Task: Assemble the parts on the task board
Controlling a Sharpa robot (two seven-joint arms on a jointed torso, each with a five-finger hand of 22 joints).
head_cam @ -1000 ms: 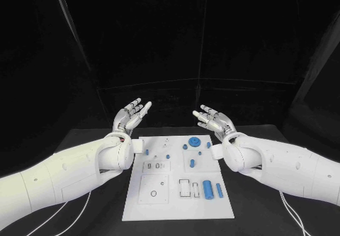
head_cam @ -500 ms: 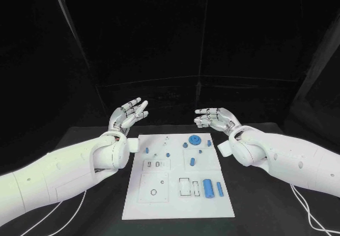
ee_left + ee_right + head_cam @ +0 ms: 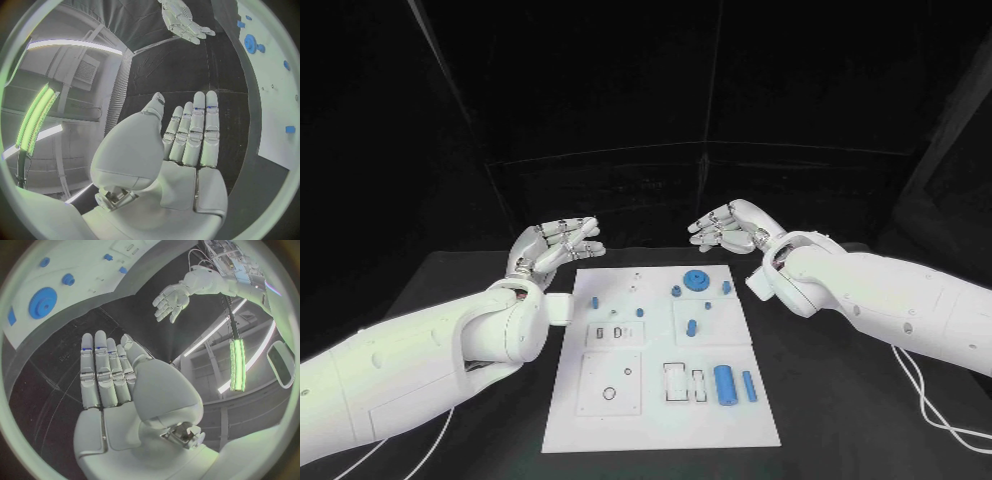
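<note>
both hands [image 3: 557, 244] [image 3: 730, 226] spread, empty, beyond the task board [image 3: 661, 420]; blue gear [image 3: 695, 280] nearest.

Two bulky arms in smooth glossy white shells, small round screw recesses dotting the casings; each ends in a white segmented hand, the left hand [image 3: 557, 243] and the right hand [image 3: 730, 226] alike, with dark bands between finger segments; thin white cables trail beneath both forearms.

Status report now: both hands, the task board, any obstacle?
Left hand open, empty. Right hand open, empty. Both beyond task board; blue parts untouched on it. No obstacle seen.
</note>
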